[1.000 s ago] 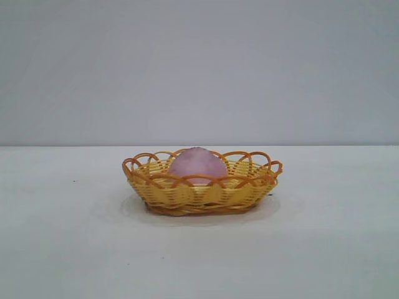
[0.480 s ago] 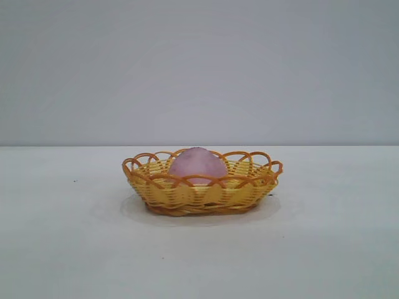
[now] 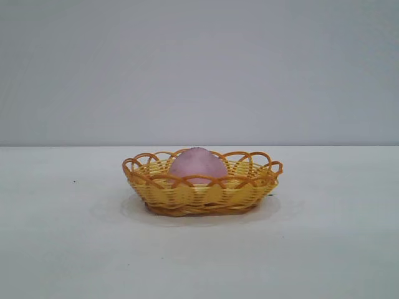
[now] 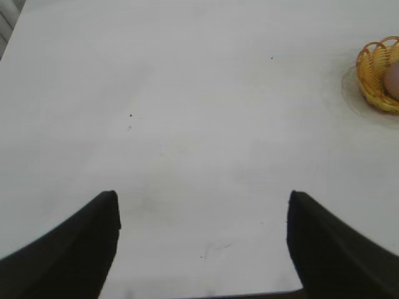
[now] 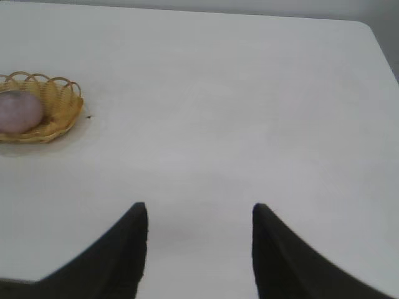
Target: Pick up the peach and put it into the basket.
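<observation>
The peach [image 3: 198, 166] sits inside the basket [image 3: 202, 194], resting on the woven floor with its rounded top rising a little above the looped orange-brown rim; in the exterior view it lies slightly toward the left half of the basket, with the scalloped front loops crossing its lower part. The basket stands flat and upright on the white table [image 3: 324, 249], near the middle of the exterior view, with a faint shadow around its base. Neither arm shows in the exterior view. In the left wrist view the left end effector [image 4: 202, 240] hangs above bare table well away from the basket [image 4: 376, 77], its two dark fingers spread wide with nothing between them; only a sliver of the peach [image 4: 393, 81] appears at that picture's edge. In the right wrist view the right end effector [image 5: 199, 246] is likewise over bare table, well apart from the basket [image 5: 57, 109] and the peach [image 5: 19, 112] in it, its fingers also held apart and holding nothing. A rounded table corner [image 5: 365, 26] shows beyond it.
</observation>
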Motion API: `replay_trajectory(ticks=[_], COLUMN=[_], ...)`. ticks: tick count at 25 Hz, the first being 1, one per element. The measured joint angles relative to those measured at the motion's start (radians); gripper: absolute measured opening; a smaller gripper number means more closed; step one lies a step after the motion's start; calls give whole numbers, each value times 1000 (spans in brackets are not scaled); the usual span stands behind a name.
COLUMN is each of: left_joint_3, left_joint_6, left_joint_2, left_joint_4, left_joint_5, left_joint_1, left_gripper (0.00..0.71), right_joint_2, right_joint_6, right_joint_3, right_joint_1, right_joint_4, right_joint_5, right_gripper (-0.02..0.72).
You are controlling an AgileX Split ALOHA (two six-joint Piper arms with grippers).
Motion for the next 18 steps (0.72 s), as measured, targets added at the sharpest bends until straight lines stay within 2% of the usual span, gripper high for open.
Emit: replay_trajectory(ticks=[18], left_joint_3=[0], left_joint_6=[0], left_joint_2=[-18], left_joint_4=[0], left_joint_5=[0], left_joint_1=[0], left_gripper=[530], right_joint_2=[0], right_joint_6=[0], right_joint_3=[0], right_joint_1=[0], right_joint_4=[4], right_joint_5=[-2], right_gripper=[328])
